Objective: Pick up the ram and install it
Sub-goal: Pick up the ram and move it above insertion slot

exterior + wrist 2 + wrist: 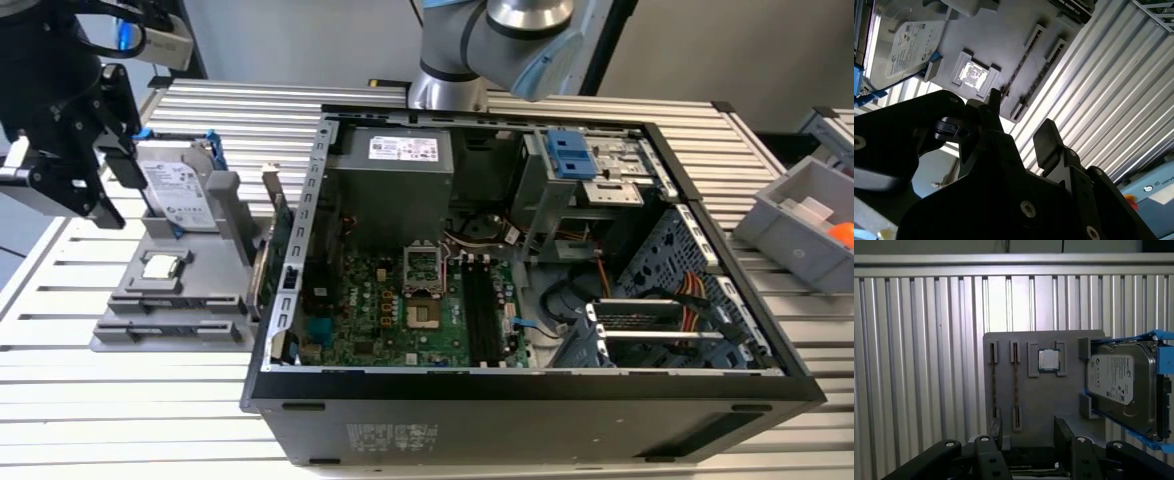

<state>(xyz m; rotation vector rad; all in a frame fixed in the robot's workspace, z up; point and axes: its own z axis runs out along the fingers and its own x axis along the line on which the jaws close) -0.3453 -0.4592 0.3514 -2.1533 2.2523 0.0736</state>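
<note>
The ram (1015,385) is sitting edge-up in a slot of the grey holder (1054,405), with a second stick (994,385) lying parallel just beside it (the processor (1048,360) and the drive (1114,385) are resting on the same holder). The gripper (1029,436) is hovering over the holder on the bench (919,365), fingers apart and holding nothing, so the approach to the pick-up is looking like the step in hand. A grasp, I judge, is calling for the fingers to be straddling the stick's thin edge squarely, without nudging its neighbour.
</note>
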